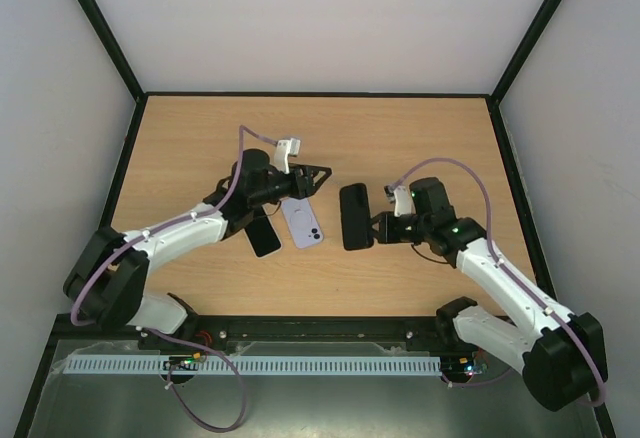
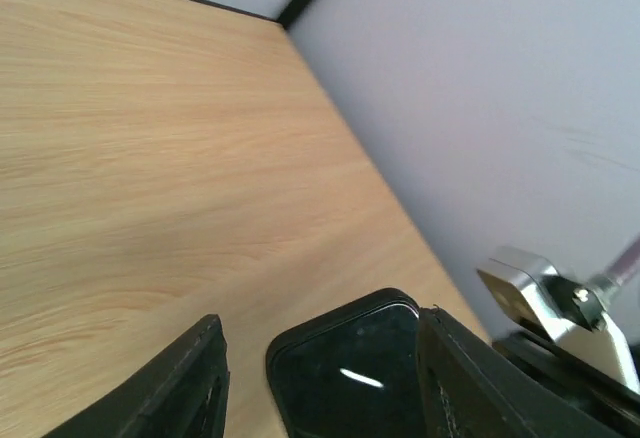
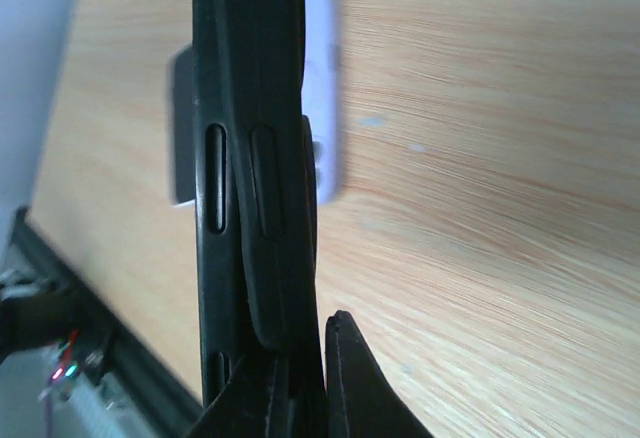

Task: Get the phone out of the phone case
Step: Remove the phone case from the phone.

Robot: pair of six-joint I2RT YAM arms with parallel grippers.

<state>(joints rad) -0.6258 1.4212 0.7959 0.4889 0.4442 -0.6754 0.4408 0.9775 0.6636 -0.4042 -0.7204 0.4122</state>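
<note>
The lilac phone (image 1: 302,223) lies bare on the table with its camera side up, just below my left gripper (image 1: 318,180). That gripper is open with nothing between its fingers (image 2: 190,378). To its right, my right gripper (image 1: 378,226) is shut on the edge of the black phone case (image 1: 354,216), holding it roughly level off the wood. The right wrist view shows the case (image 3: 250,158) edge-on with its button slots, pinched in the right gripper (image 3: 310,348), and the phone (image 3: 325,108) behind it. In the left wrist view a rounded corner of the case (image 2: 345,373) shows beyond the left gripper (image 2: 320,328).
A flat black slab (image 1: 263,236) lies on the wood left of the phone, partly under my left arm, and shows as a dark shape (image 3: 184,128) behind the case. Black frame rails (image 1: 320,94) and pale walls bound the wooden table (image 1: 420,138).
</note>
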